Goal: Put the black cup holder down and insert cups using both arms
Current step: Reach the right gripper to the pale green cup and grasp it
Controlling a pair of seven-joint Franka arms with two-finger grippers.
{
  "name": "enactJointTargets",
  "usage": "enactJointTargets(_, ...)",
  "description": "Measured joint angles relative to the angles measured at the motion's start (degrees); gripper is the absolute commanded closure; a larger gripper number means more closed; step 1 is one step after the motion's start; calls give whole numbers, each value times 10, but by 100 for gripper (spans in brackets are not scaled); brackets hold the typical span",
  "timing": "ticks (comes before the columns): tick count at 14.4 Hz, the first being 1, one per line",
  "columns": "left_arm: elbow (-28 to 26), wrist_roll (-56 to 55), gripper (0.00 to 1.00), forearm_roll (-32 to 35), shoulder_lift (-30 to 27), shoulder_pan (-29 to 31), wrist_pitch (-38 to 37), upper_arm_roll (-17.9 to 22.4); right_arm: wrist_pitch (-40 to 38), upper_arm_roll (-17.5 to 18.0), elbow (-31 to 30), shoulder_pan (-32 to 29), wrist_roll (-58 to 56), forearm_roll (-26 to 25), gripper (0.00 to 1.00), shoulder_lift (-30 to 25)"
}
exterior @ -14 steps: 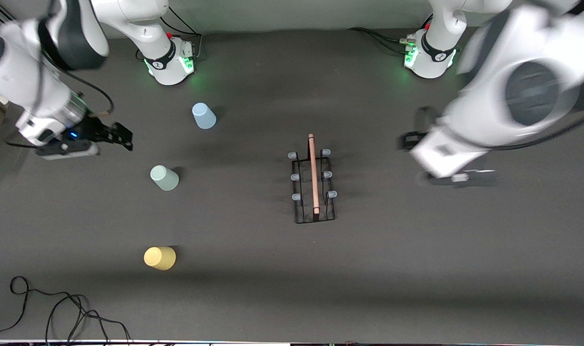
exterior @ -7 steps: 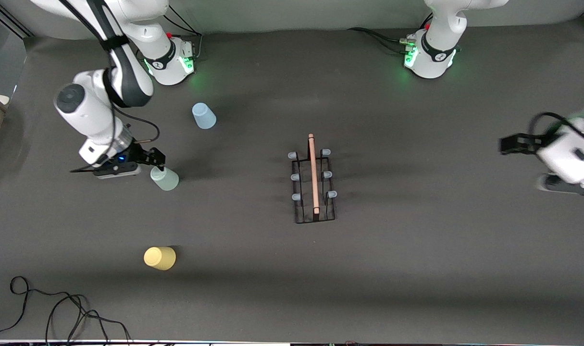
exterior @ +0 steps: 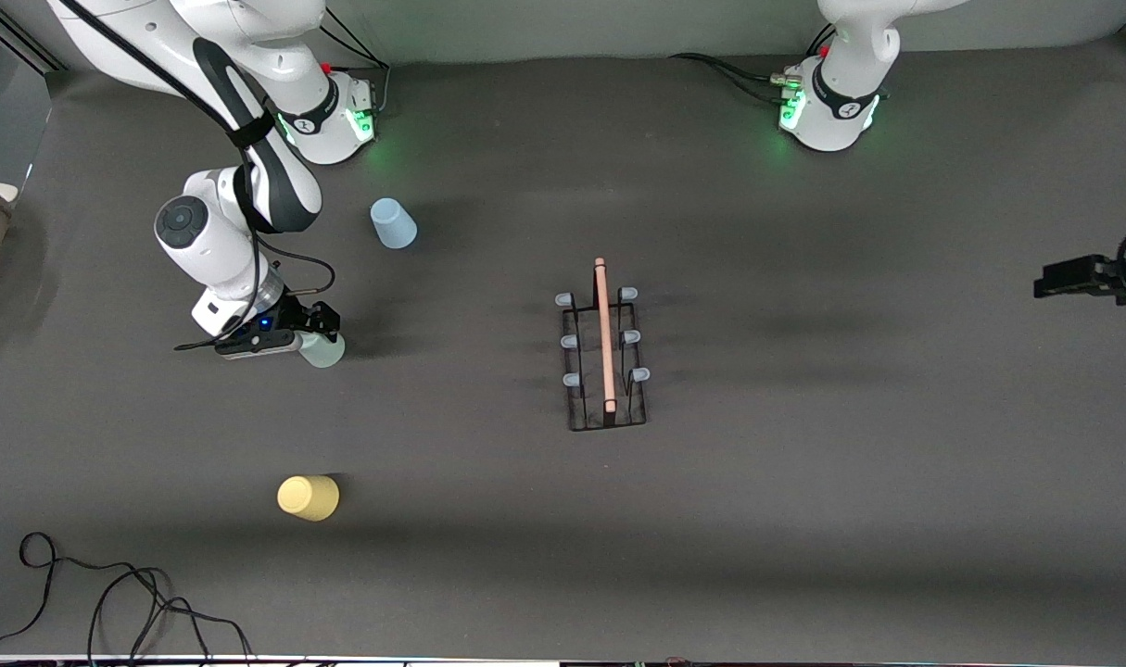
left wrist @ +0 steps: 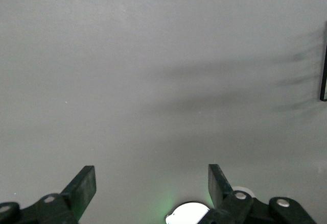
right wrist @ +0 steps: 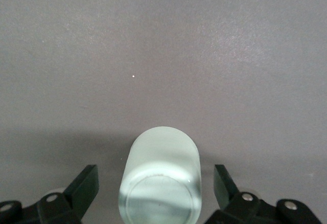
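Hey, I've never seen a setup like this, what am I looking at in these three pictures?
Two white robot arms are bolted to a dark table. One picture looks down from above; the other two come from cameras on each arm's wrist. On the table stand a black cup holder and three upside-down cups. The right gripper has its jaws open around the pale green cup, not yet squeezing it. The light blue cup and the yellow cup stand untouched. The left gripper waits, open and empty, over the left arm's end of the table.
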Motion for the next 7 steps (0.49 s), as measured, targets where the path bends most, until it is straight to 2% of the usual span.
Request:
enactJointTargets(4, -144, -48, 2, 0, -92, -4, 64, -9, -40, 0, 2, 0, 0, 0, 51, -2)
enactJointTargets(5, -171, -71, 2, 0, -112, -7, 70, -10, -58, 0, 3, 0, 0, 0, 58, -7)
enactJointTargets(7, -202, -110, 1, 0, -137, -13, 71, -11, -92, 0, 11, 0, 0, 0, 60, -22)
